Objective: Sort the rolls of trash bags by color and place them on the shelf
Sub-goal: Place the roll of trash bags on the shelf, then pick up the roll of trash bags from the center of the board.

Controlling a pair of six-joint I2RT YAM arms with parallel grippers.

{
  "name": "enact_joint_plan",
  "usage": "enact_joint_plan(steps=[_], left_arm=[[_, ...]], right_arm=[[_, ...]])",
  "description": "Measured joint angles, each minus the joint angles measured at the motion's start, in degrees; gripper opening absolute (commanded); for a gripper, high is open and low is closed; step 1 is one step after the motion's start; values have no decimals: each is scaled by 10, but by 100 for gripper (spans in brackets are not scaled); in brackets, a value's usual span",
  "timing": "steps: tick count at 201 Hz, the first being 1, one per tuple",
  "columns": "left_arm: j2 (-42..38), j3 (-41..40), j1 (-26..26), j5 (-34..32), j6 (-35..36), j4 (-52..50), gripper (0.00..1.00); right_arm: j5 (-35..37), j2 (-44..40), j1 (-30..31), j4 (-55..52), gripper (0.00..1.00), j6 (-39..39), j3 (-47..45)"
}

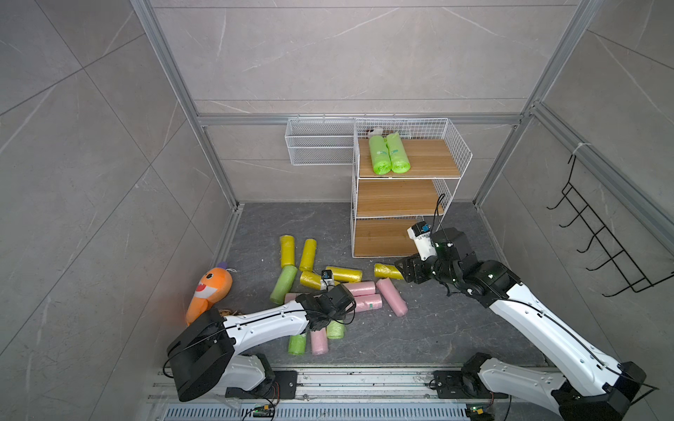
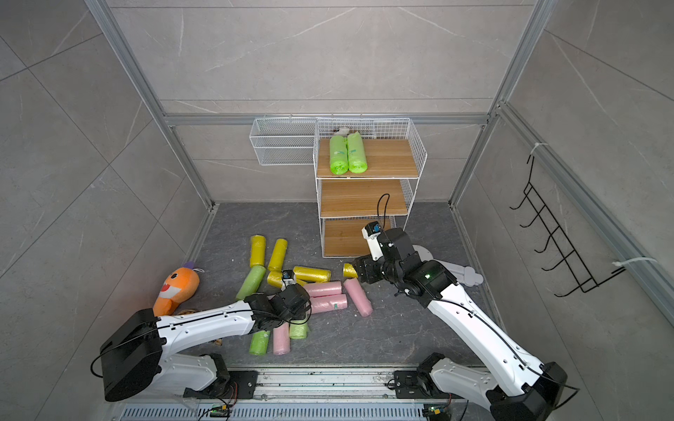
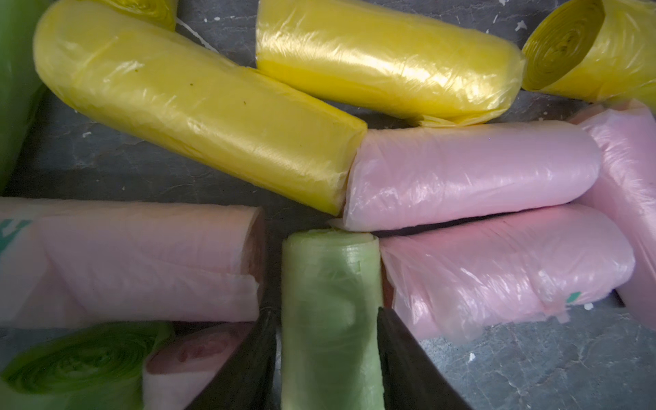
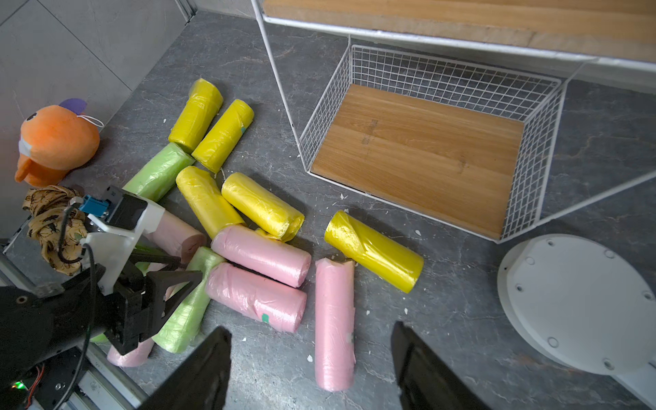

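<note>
Teal sticker (image 4: 264, 317) on pink roll (image 4: 255, 296), lettering unclear

Two robot arms (image 1: 547, 328) over trash bag rolls (image 1: 361, 295) scattered on a floor (image 1: 456, 328) beside a wire shelf (image 1: 459, 145).
Two green rolls (image 1: 379, 155) lie side by side on the top board (image 1: 434, 160). Yellow, pink and green rolls lie jumbled below. A lime green roll (image 1: 335, 330) pokes out beneath the left arm (image 1: 266, 320); the right hand (image 1: 401, 271) sits at one end of a lone yellow roll (image 1: 386, 271). An orange plush toy (image 1: 209, 291) lies nearby.

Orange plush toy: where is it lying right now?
In both top views the orange plush toy lies on the floor at the robot's left, close to the side wall, a patterned cloth beside it; the nearest roll is the lime green roll.
</note>
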Motion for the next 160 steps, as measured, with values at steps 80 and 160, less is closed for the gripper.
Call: enact_joint_plan(steps=[80, 160], left_arm=[[59, 0, 10, 1, 8, 51, 66], [85, -1, 13, 0, 8, 78, 40]], right_arm=[[-10, -3, 0, 7, 76, 15, -18], [-19, -5, 0, 21, 76, 26, -34]])
